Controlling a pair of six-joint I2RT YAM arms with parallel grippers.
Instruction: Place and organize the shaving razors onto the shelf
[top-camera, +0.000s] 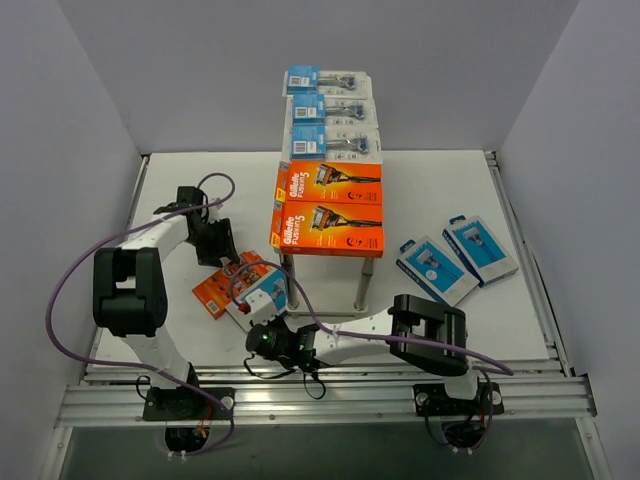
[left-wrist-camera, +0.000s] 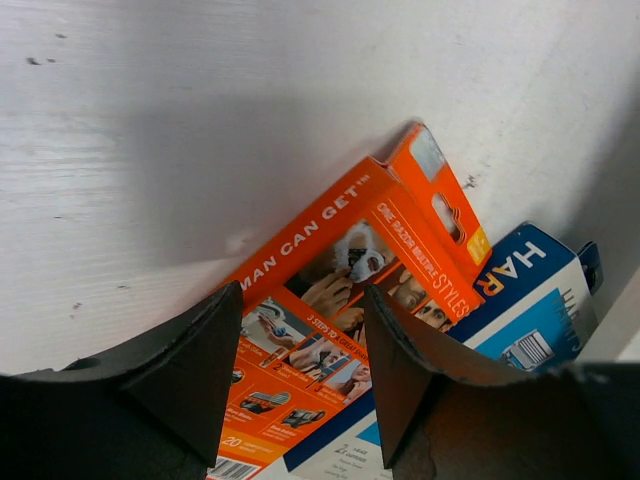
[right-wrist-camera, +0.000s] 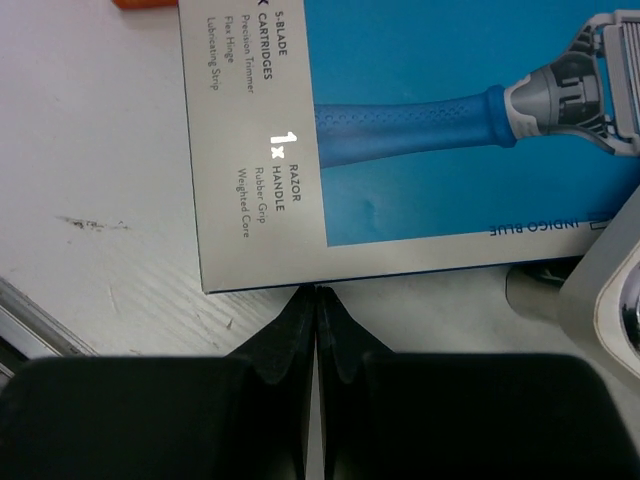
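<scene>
So the left claw (left-wrist-camera: 303, 300) hung spread apart over the orange box (left-wrist-camera: 390, 215); right claw (right-wrist-camera: 317, 297) was pinched together, blue box (right-wrist-camera: 420, 150) at 12 o'clock.

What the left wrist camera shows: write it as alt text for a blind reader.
The left gripper, open, hangs over an orange razor box lying slantwise on the white table. A blue-and-white box lies against its lower right side.

You see two orange boxes (top-camera: 328, 228) mid-scene, with blue-carded clear blister packs (top-camera: 330, 110) farther back. Blue-and-white boxes (top-camera: 437, 268) lie right. Near left sit an orange pack (left-wrist-camera: 400, 220) with white lettering and a grey-bordered blue box (right-wrist-camera: 420, 120). The table (top-camera: 440, 190) looks white, possibly finely ribbed.
</scene>
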